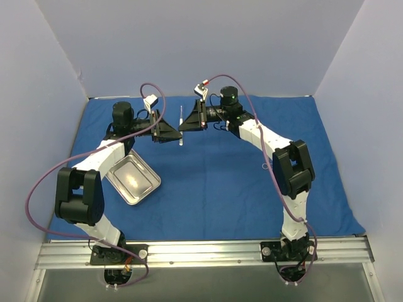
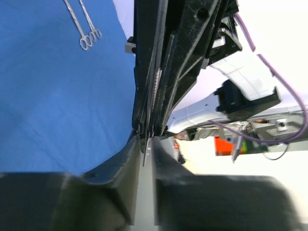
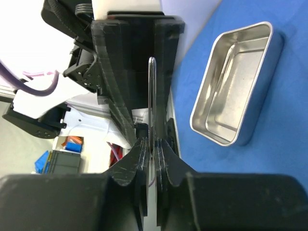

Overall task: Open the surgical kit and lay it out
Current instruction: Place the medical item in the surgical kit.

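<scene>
Blue cloth (image 1: 220,189) covers the table. Over its upper middle we see both grippers meeting nose to nose on a thin pale strip (image 1: 181,135). The left gripper (image 1: 171,130) and the right gripper (image 1: 189,121) each look clamped on it, jaws nearly together with only the strip between them. We cannot tell whether it is the kit's wrapper seen edge-on or a single instrument.

We judge the step to be either a handover or a pulling-apart of the wrapper. Next, one side should release cleanly, or both should draw apart evenly, so that the strip does not drop. The tray (image 1: 148,189) sits on the cloth at left of centre, beside the left arm.

Only the left wrist view shows two forceps (image 2: 86,41), lying on the cloth at its upper left, so part of the kit seems laid out. We cannot find them in the top view. The right wrist view shows the strip's silvery edge rising between its fingers, with the tray at upper right.
</scene>
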